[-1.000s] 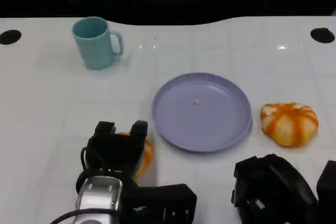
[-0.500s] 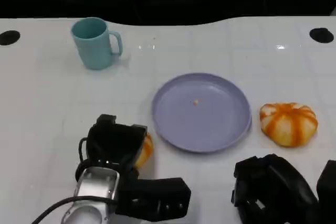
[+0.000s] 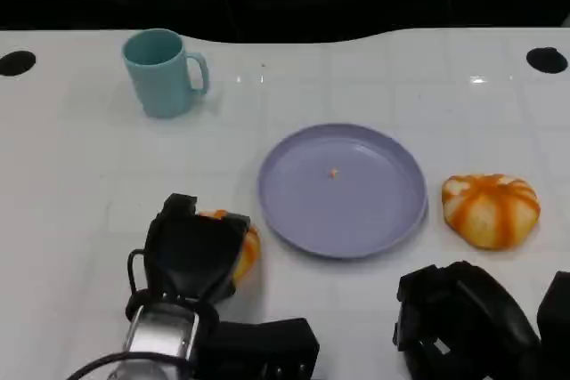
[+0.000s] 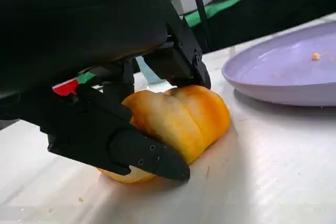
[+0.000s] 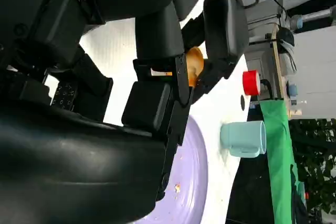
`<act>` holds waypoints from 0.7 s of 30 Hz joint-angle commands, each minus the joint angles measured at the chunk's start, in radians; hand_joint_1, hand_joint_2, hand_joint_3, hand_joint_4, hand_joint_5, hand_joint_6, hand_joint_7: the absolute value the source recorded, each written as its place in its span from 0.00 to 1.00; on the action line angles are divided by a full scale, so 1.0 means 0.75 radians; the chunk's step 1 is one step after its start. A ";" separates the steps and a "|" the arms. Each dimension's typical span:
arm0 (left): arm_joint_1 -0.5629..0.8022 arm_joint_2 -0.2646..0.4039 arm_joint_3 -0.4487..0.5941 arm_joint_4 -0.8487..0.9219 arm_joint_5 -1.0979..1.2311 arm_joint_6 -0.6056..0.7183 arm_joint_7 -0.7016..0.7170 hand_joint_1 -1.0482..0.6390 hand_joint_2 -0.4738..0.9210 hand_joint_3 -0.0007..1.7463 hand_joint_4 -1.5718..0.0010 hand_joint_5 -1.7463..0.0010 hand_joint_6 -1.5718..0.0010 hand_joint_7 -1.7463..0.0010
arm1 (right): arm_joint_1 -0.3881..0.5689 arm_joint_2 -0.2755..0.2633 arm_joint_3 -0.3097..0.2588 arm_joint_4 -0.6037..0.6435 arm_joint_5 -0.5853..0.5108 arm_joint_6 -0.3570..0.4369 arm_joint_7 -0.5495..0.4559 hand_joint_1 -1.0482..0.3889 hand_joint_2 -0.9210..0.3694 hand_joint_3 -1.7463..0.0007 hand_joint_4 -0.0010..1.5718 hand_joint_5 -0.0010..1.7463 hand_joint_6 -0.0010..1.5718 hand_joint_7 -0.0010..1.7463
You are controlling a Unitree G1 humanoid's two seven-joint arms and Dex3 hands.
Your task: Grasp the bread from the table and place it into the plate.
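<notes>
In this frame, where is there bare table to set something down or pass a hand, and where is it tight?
Bare table lies between the teal mug and the purple plate, across the far right corner, and left of the left hand. It is crowded near the front: the left hand grips a bread roll beside the plate, and the striped bread sits above the right hand.

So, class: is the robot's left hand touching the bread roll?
Touching. The left wrist view shows the left hand with black fingers pressed against both sides of the bread roll.
</notes>
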 commanded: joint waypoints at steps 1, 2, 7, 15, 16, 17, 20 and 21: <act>0.029 0.032 0.024 -0.005 -0.044 -0.045 0.141 0.44 0.89 0.33 0.45 0.00 0.46 0.49 | 0.005 -0.018 -0.014 0.011 0.008 -0.019 0.002 0.00 0.67 0.21 0.97 0.77 1.00 0.59; 0.032 0.035 0.032 -0.013 -0.060 -0.062 0.166 0.44 0.87 0.35 0.45 0.00 0.48 0.44 | 0.003 -0.015 -0.016 0.016 0.015 -0.019 0.007 0.00 0.67 0.21 0.97 0.77 1.00 0.59; 0.033 0.062 0.056 -0.068 -0.095 -0.093 0.175 0.46 0.75 0.57 0.46 0.00 0.60 0.06 | -0.005 -0.004 -0.016 0.028 0.019 -0.014 -0.001 0.00 0.67 0.22 0.97 0.77 1.00 0.59; 0.017 0.107 0.097 -0.142 -0.128 -0.147 0.174 0.45 0.77 0.57 0.44 0.00 0.59 0.07 | -0.021 0.000 -0.015 0.038 0.012 -0.007 -0.012 0.00 0.67 0.21 0.97 0.78 1.00 0.60; 0.015 0.112 0.102 -0.151 -0.129 -0.148 0.166 0.45 0.77 0.56 0.44 0.00 0.57 0.09 | -0.023 0.000 -0.014 0.040 0.009 -0.006 -0.014 0.00 0.67 0.21 0.97 0.78 1.00 0.60; 0.013 0.115 0.107 -0.161 -0.129 -0.146 0.155 0.45 0.76 0.54 0.44 0.00 0.57 0.10 | -0.025 0.002 -0.013 0.039 0.008 -0.005 -0.016 0.00 0.67 0.22 0.97 0.78 1.00 0.60; 0.016 0.125 0.109 -0.193 -0.112 -0.123 0.119 0.45 0.76 0.52 0.43 0.00 0.58 0.06 | -0.025 0.000 -0.006 0.033 0.002 -0.010 -0.019 0.00 0.68 0.21 0.97 0.77 1.00 0.60; 0.020 0.129 0.110 -0.202 -0.111 -0.121 0.114 0.45 0.76 0.52 0.43 0.00 0.58 0.05 | -0.022 -0.001 -0.005 0.028 -0.001 -0.003 -0.022 0.00 0.69 0.20 0.97 0.77 1.00 0.60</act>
